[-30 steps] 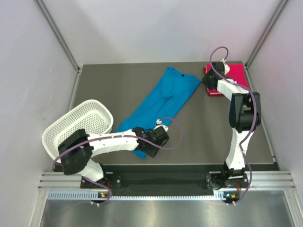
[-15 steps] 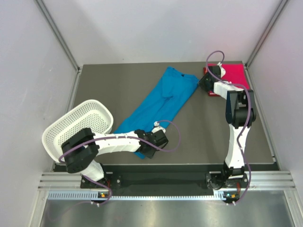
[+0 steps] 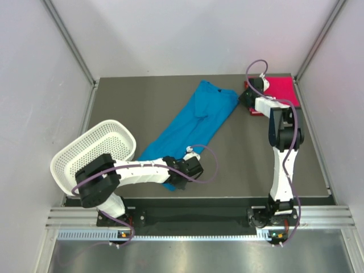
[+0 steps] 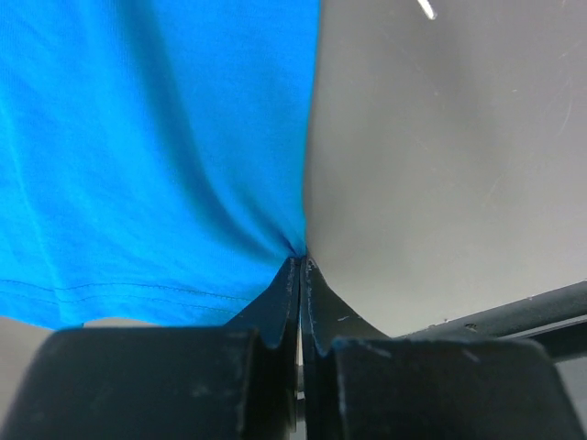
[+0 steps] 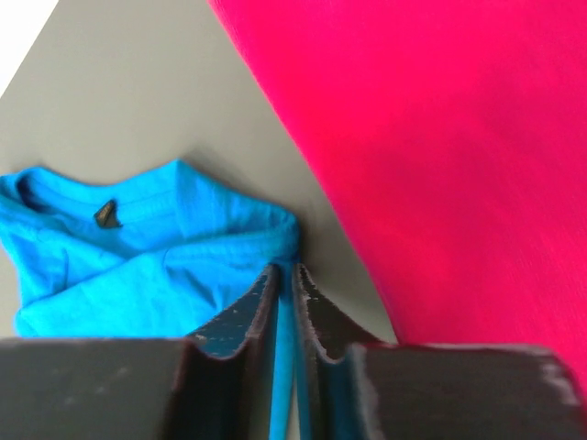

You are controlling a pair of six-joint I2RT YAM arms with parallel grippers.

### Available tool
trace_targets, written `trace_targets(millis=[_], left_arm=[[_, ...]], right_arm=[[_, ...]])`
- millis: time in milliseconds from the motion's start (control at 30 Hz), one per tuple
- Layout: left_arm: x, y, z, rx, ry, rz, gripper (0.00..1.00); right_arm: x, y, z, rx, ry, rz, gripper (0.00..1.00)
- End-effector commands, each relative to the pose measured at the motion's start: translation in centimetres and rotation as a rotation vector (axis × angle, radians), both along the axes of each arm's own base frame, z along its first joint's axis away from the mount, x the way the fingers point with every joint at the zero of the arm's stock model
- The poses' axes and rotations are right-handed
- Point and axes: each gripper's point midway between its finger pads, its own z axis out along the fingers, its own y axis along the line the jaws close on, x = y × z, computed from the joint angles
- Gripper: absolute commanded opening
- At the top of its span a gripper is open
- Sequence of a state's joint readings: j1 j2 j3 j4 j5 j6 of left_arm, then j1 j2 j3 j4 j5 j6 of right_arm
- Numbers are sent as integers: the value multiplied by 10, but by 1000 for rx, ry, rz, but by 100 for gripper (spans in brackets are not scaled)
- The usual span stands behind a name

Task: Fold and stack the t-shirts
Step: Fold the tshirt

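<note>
— Closed up since a second back: both jaw pairs. Left gripper [image 4: 301,261] now pinched tight on blue shirt [image 3: 193,122] at hem corner. Right gripper [image 5: 284,268] down to a slit, blue cloth caught in it near the shoulder.
— Any writing?
— Dark tag [image 5: 106,216] inside collar, too small to read.
— Lie of shirt?
— Long axis diagonal: hem near-left, collar far-right, just beside pink shirt [image 3: 281,88] folded in far right corner.
— Room?
— Bare table [image 3: 239,159] right of blue shirt. Basket [image 3: 96,145] close on hem's left. Hem near front edge.
</note>
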State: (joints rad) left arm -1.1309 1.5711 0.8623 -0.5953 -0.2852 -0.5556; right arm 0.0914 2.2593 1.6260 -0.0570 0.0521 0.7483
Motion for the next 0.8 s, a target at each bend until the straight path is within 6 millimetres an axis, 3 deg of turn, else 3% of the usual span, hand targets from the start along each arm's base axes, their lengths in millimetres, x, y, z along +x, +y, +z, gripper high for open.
trace_targets(millis=[0, 67, 367, 433, 567, 633, 667, 767], left_arm=[[-9, -25, -4, -76, 48, -16, 0], [-9, -38, 0, -113, 51, -21, 0], [-2, -90, 12, -204, 91, -19, 0], [-2, -99, 5, -197, 117, -18, 0], [0, -139, 8, -259, 178, -36, 0], [1, -149, 0, -250, 197, -33, 0], [6, -163, 7, -277, 191, -38, 0], [8, -184, 5, -292, 225, -43, 0]], right_arm=[[25, 2, 17, -15, -77, 9, 8], [33, 1, 19, -20, -95, 14, 0], [70, -5, 29, -58, -174, 69, 0], [76, -7, 31, -76, -189, 84, 0], [96, -9, 34, -95, -231, 101, 0], [100, -10, 33, -109, -235, 109, 0], [103, -8, 33, -98, -243, 127, 0], [109, -8, 38, -107, -262, 134, 0]])
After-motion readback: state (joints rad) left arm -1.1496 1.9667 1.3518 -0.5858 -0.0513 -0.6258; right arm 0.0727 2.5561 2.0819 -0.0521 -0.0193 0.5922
